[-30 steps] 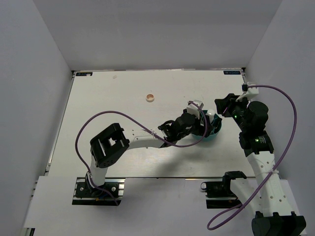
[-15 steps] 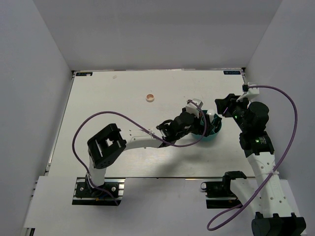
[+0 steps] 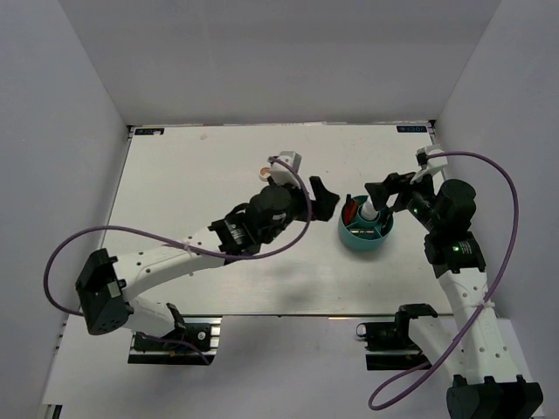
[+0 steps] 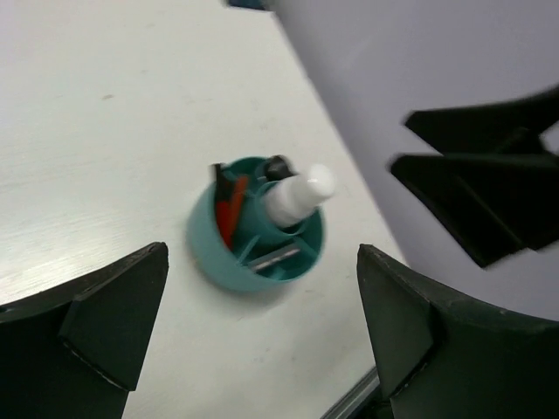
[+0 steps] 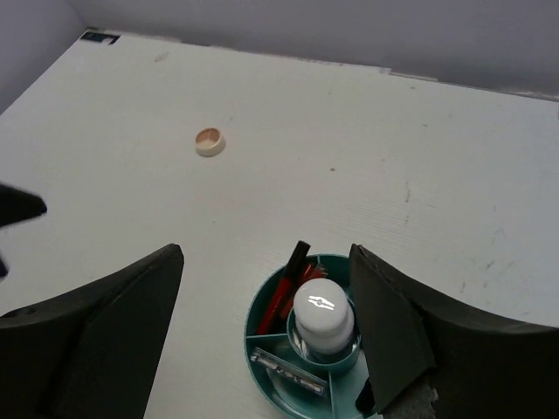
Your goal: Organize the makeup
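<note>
The white bottle has just been let go in the teal tub. The left gripper and the right gripper are spread wide. The peach compact, upper left, is not yet stored.

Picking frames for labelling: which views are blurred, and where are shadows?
Left wrist: teal tub and white bottle smeared, left fingers soft. Right wrist: tub and peach compact crisp, right fingers dark and soft-edged. Top external: sharp, even light, faint shadow under the left arm.
</note>
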You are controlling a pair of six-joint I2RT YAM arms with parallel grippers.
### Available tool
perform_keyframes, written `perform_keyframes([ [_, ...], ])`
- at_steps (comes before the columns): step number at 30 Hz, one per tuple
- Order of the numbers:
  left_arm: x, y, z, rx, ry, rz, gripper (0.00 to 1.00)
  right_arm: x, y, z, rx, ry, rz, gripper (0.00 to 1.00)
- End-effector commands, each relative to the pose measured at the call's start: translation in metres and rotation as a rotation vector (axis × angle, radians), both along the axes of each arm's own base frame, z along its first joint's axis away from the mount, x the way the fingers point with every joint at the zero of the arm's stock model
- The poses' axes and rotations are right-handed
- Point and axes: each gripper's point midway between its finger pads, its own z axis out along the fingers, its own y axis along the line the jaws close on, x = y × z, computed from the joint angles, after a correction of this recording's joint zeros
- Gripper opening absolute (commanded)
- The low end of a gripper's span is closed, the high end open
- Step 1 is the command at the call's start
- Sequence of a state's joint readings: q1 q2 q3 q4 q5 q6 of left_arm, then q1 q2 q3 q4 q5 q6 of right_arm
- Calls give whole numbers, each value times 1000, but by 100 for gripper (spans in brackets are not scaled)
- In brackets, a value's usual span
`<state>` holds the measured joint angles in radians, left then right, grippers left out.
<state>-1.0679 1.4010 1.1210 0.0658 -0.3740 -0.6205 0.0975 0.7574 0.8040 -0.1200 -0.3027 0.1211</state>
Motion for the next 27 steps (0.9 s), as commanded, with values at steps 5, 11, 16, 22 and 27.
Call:
perform_keyframes([
  [5, 43, 88, -80, 306, 324, 245, 98, -16, 40, 34, -121, -160, 338, 82],
  [11, 80, 131, -152, 452, 572, 306, 97, -11, 55, 29, -168, -108, 484, 86],
  [16, 145, 158, -162, 613, 623, 364, 81, -7, 56, 27, -159, -94, 484, 86],
  [22, 202, 148, -187, 633, 644, 354, 73, -8, 53, 18, -150, -86, 460, 86],
  [27, 221, 152, -214, 607, 664, 377, 82, -7, 50, 13, -157, -88, 438, 86],
])
